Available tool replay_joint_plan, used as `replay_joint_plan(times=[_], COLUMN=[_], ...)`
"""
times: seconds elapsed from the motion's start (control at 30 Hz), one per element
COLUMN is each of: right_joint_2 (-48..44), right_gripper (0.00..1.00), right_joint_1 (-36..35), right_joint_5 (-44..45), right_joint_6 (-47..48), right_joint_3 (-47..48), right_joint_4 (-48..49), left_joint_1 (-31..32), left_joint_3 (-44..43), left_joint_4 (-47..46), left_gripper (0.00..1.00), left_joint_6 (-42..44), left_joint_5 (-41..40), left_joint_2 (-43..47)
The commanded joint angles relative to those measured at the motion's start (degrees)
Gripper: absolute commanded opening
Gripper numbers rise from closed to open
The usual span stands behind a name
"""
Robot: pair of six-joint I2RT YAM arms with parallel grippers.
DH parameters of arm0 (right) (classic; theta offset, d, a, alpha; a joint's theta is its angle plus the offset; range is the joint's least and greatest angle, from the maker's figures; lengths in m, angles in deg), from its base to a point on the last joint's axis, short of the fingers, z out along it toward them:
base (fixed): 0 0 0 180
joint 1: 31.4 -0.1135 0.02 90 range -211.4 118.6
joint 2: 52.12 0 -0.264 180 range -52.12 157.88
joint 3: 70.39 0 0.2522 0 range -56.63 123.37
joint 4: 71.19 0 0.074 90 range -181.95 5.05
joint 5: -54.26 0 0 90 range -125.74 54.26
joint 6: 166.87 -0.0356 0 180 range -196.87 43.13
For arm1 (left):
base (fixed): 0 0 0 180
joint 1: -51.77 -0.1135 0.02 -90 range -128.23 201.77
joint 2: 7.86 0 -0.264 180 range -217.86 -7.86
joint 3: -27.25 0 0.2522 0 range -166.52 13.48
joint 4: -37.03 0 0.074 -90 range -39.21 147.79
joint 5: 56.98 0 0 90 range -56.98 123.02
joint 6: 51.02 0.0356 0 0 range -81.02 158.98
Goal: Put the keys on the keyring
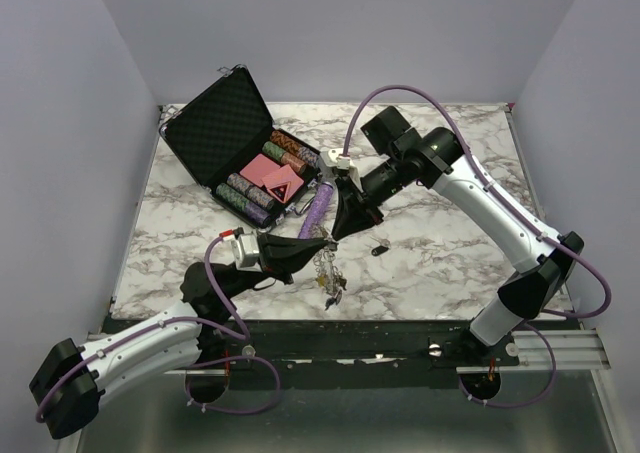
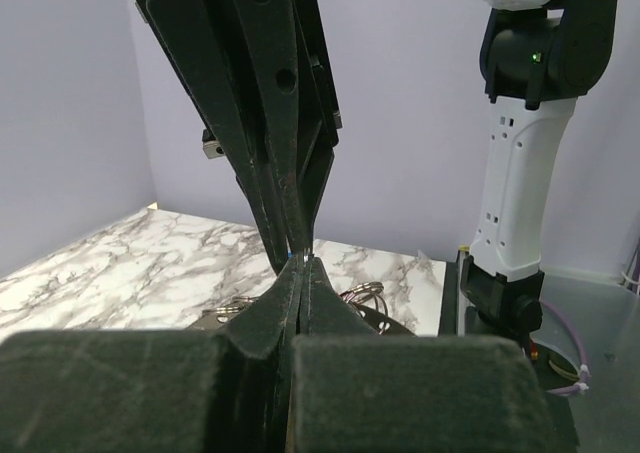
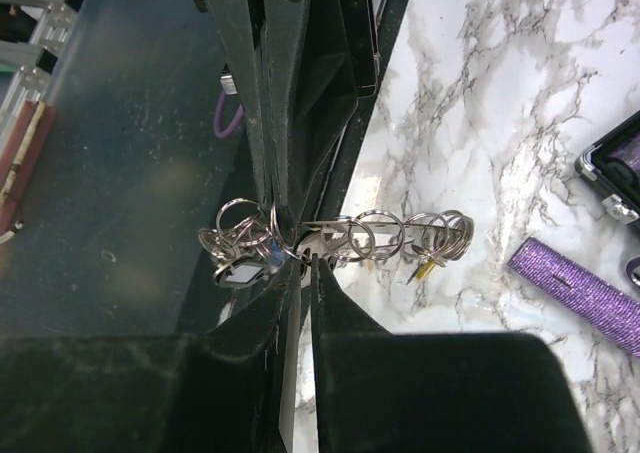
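While carrying many keys (image 1: 333,283), keyring (image 3: 345,241): being held up, task unfinished.
Left gripper (image 2: 300,263): jaws clamping shut, seemingly gripping keyring.
Right gripper (image 3: 303,261): jaws pinching nearly shut; contents unclear.
Loose key (image 1: 380,248): lying right of keyring, unthreaded.

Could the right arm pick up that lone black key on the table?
Probably: nothing covers the black key beside the right end effector, but it seems clamped on the keyring.

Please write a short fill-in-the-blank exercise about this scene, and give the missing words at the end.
1. The case is ___.
2. The tube beside it is ___ in colour.
3. The left hand and the right hand meet, tip to tip, at the ___.
4. One loose key lies on the marble ___.
Missing words: open; purple; keyring; table.
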Motion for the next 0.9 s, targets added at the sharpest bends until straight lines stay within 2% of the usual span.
replay_joint_plan(times=[0.0, 0.2, 0.67, 0.7, 0.77, 0.8, 0.87], right_joint_2=[0.2, 0.0, -0.5, -0.5, -0.5, -0.4, -0.1], right_gripper=[0.11, 0.01, 0.0, 0.02, 0.21, 0.28, 0.33], right_joint_1=[-0.2, -0.2, -0.2, -0.2, -0.3, -0.2, -0.2], right_joint_5=[-2.6, -3.4, -2.7, -2.7, -2.7, -2.9, -3.4], right_joint_6=[0.5, 2.5, 2.9, 2.5, 1.8, 1.7, 1.6], right_joint_3=[0.2, 0.5, 0.5, 0.5, 0.9, 1.2, 1.3], right_joint_4=[0.0, -1.4, -1.5, -1.4, -0.8, -0.8, -0.8], left_joint_1=[-0.3, -0.5, -1.7, -1.8, -1.9, -1.9, -1.9], left_joint_3=[-0.3, -0.3, 0.3, 0.3, 0.3, 0.3, 0.2], left_joint_4=[-4.6, -4.9, -6.2, -6.2, -6.2, -6.2, -6.2], left_gripper=[0.0, 0.0, 0.0, 0.0, 0.0, 0.0, 0.0], left_joint_6=[-0.5, -0.8, -2.0, -2.1, -2.3, -2.4, -2.6], left_joint_5=[-0.2, -0.3, 0.5, 0.7, 1.2, 1.5, 1.8], left_joint_2=[0.2, 0.3, 0.6, 0.5, 0.4, 0.4, 0.1])
